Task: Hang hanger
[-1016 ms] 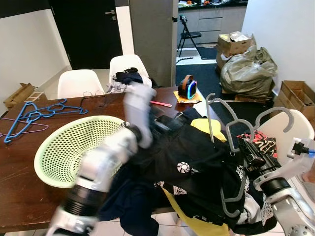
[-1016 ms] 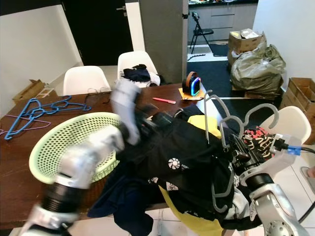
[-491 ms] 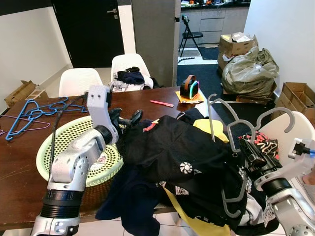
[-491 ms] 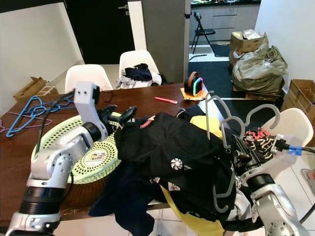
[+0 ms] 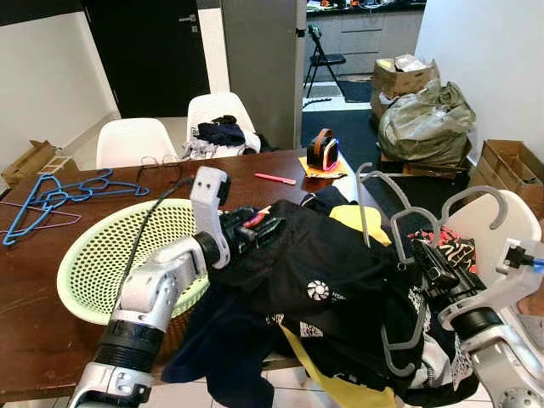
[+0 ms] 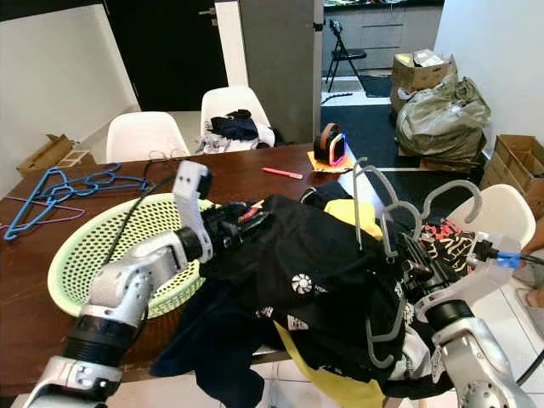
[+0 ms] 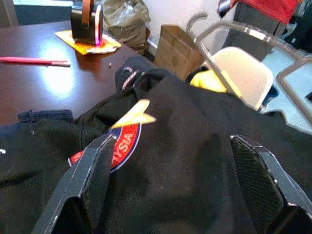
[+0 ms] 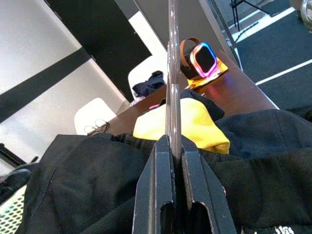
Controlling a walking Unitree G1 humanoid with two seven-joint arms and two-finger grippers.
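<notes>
Grey plastic hanger, its hook rising above the clothing at the table's right edge, sits clamped edge-on between the closed fingers of the right gripper, beyond the table corner and in front of a white chair. A black jersey drapes over the hanger and spills across the table edge, with a yellow garment beneath it and dark navy cloth hanging off the near edge. The left gripper rests with its fingers spread apart over the jersey's collar area, beside a red-and-blue badge. A pale green mesh basket lies just left of the pile on the brown wooden table. Blue hangers lie at the far left edge. A pink pen and a small speaker with a lit ring occupy the far right portion. 2 more white chairs stand behind the table; cardboard boxes and a stuffed bag line the right wall.
</notes>
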